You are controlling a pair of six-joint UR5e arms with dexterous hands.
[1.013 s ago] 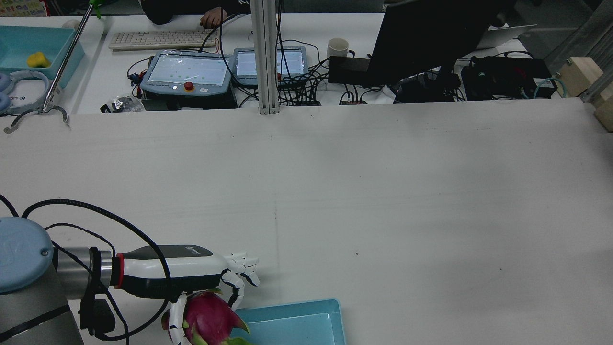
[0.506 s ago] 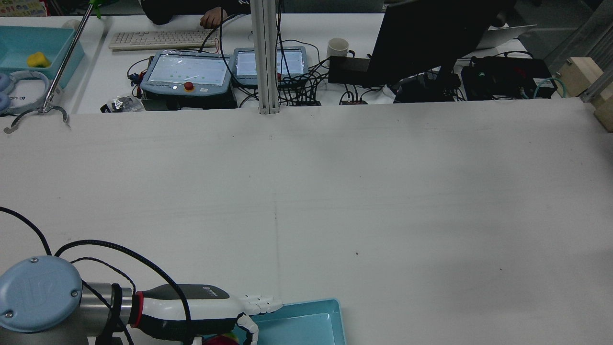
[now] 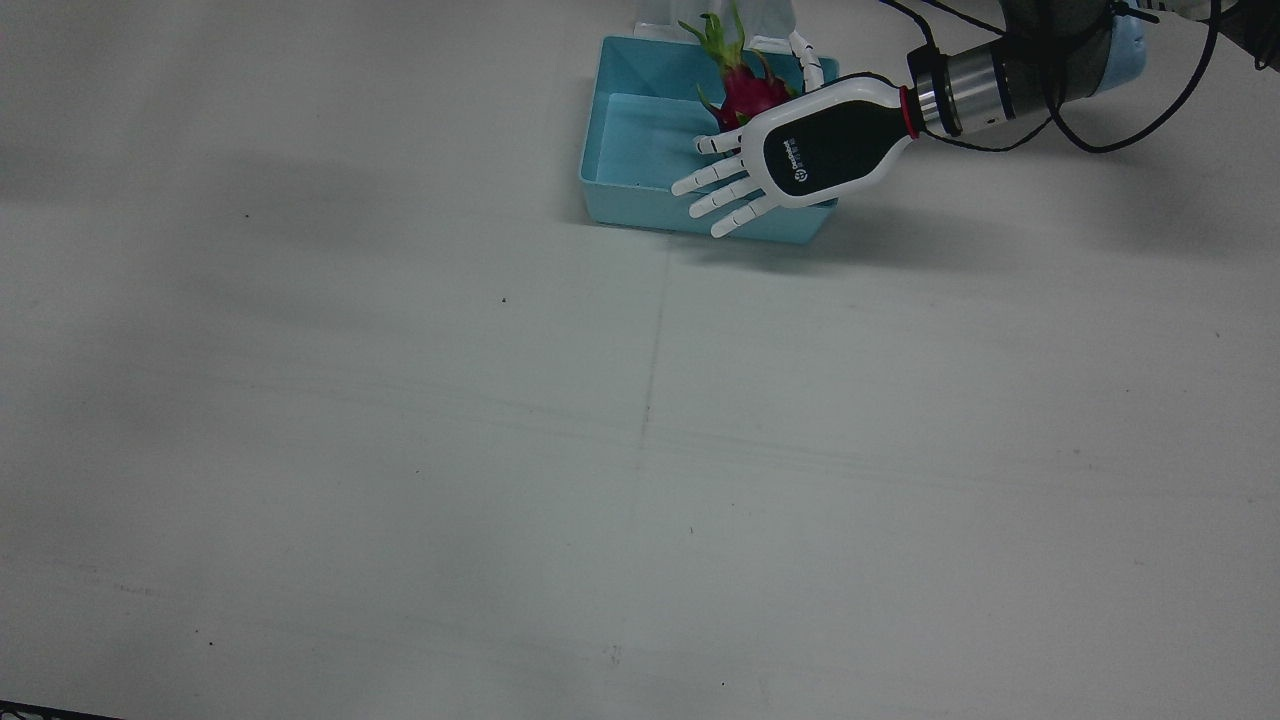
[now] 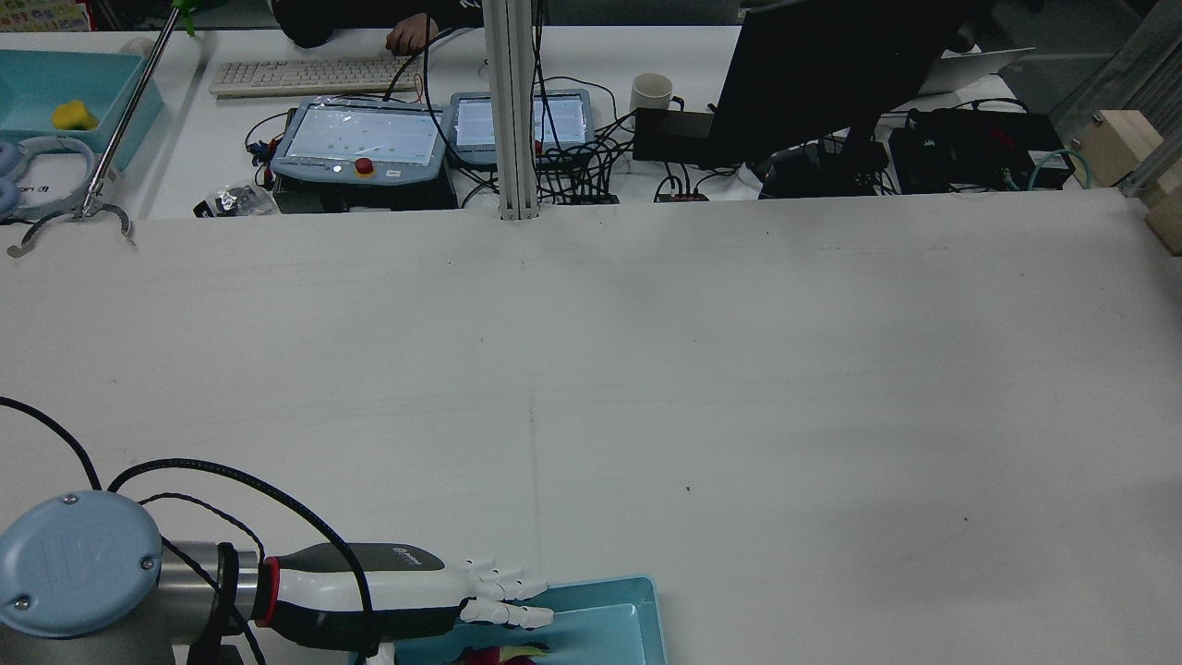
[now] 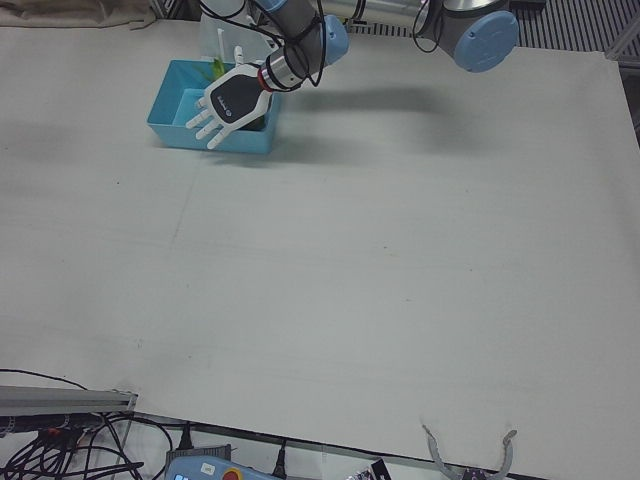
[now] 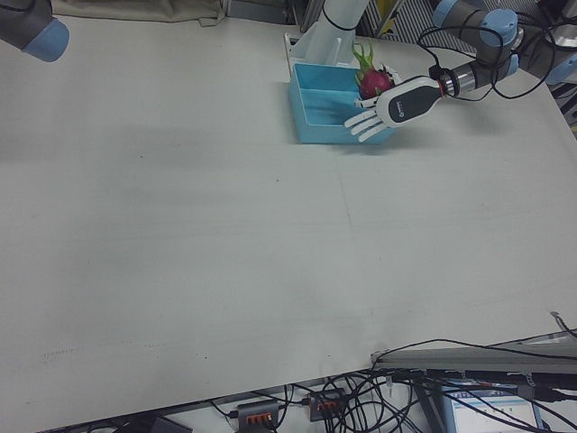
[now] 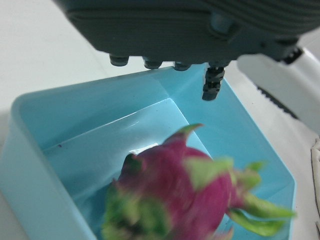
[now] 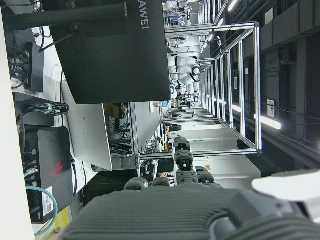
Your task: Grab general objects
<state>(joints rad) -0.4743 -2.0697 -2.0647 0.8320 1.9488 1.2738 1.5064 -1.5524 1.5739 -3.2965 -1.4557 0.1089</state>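
A pink dragon fruit [image 3: 745,90] with green scales lies inside the light blue tray [image 3: 640,140] at the robot's edge of the table. My left hand [image 3: 790,160] hovers flat just above the tray's near side, open with its fingers spread, holding nothing. The left hand view shows the fruit [image 7: 180,195] blurred, below the fingertips [image 7: 212,82]. In the rear view the picture's bottom edge cuts off most of the fruit [image 4: 499,656]. My right hand [image 8: 165,210] shows only in its own view, fingers straight, far from the tray.
The white table [image 3: 640,450] spreads wide in front of the tray. Monitor [image 4: 831,83], teach pendants [image 4: 360,134], keyboard and cables lie beyond the table's far edge. The right arm's elbow [image 6: 32,27] sits at the far corner.
My left hand carried the dragon fruit from beside the tray to over it, then opened its fingers. The fruit now lies in the tray, free of the hand.
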